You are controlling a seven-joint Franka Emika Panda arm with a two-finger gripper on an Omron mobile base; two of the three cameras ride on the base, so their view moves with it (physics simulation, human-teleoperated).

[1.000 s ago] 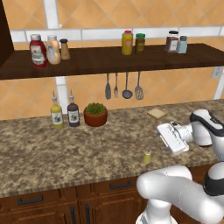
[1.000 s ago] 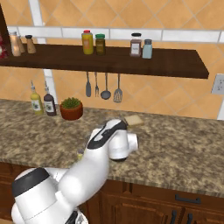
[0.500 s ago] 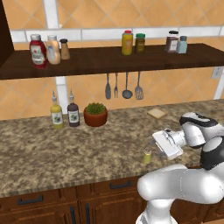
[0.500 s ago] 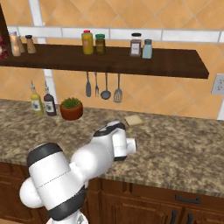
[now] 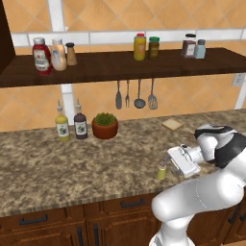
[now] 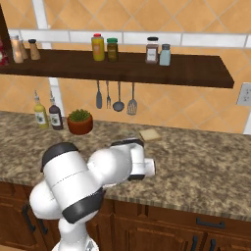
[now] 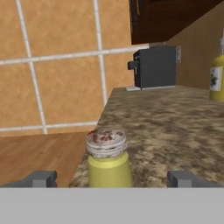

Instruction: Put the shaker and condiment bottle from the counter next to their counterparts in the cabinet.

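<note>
One relation governs the coming move: the shaker (image 7: 107, 159) stands directly ahead of the gripper (image 7: 113, 178), centred between the two finger tips (image 7: 41, 178), which are spread wide with nothing between them touching. The hand is released and empty. The shaker is upright on the counter (image 5: 96, 163), its long axis vertical and the grey metal top up; in the left base view it (image 5: 162, 171) is seen near the front edge of the counter, just beside the gripper (image 5: 178, 162) and on its left. The approach is level and side-on, so a short advance followed by a closure about the yellow-green body is judged to be all that is called for. An advance slightly off centre could tip so stubby a shaker.

The counter is speckled brown granite, flat and bare around the shaker. The condiment bottle (image 5: 58, 54) is noted already on the cabinet (image 5: 120, 67), touching or nearly touching the red ketchup bottle (image 5: 42, 56). The pale blue shaker (image 5: 200, 49) and the dark brown shaker (image 5: 189, 45) stand at the cabinet's right end, well above and well apart from the hand; a long lift is judged to remain.
</note>
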